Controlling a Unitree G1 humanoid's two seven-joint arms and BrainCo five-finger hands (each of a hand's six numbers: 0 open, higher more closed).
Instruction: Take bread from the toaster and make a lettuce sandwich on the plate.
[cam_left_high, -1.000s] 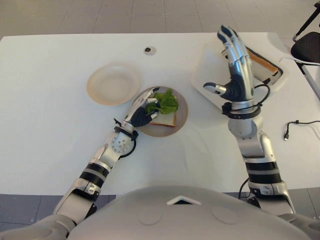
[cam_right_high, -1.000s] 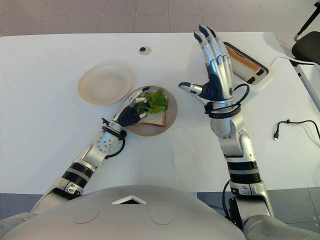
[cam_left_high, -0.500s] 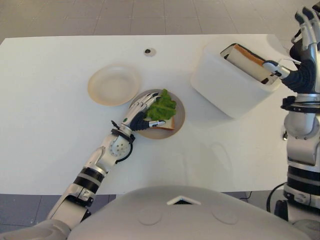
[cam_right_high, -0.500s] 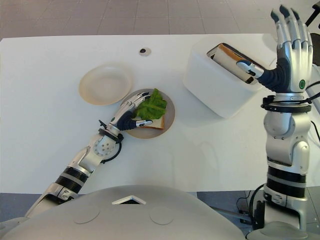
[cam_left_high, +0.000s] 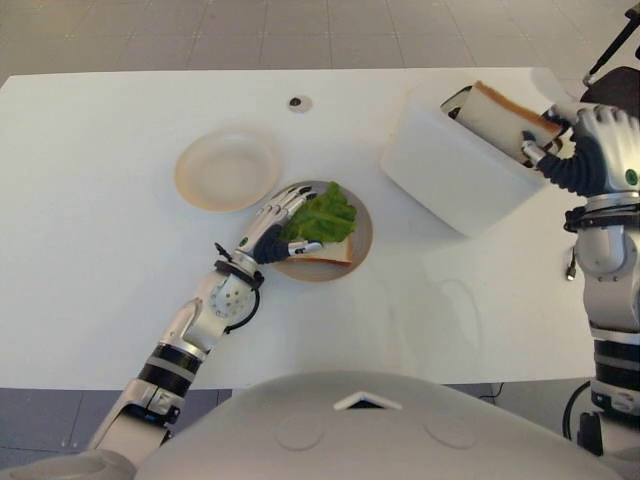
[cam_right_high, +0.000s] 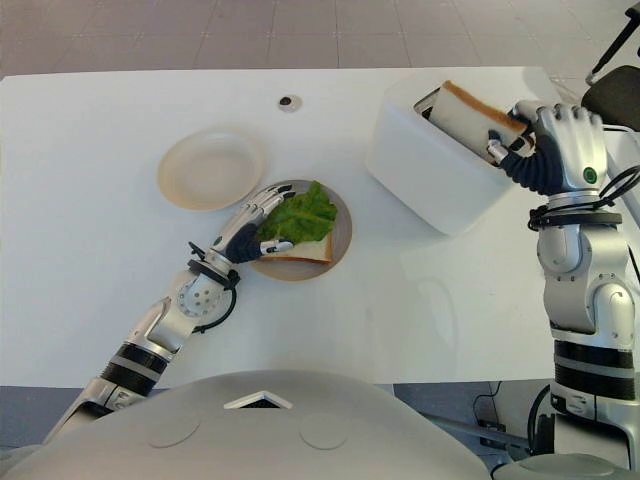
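At the toaster (cam_right_high: 430, 165), right robot hand (cam_right_high: 560, 145) is clamped on the protruding bread slice (cam_right_high: 470, 112); a skewed pull could tear it. Left robot hand (cam_right_high: 245, 230), spread open, touches lettuce (cam_right_high: 298, 213) on the plate (cam_right_high: 340, 240) just beyond it.

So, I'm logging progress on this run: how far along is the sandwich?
Done: one bread slice lies on the plate with lettuce on top, the left hand at its edge. In hand: the right hand grips a second slice standing partly out of the toaster. Left: lift it clear, carry it over and lay it on the lettuce.
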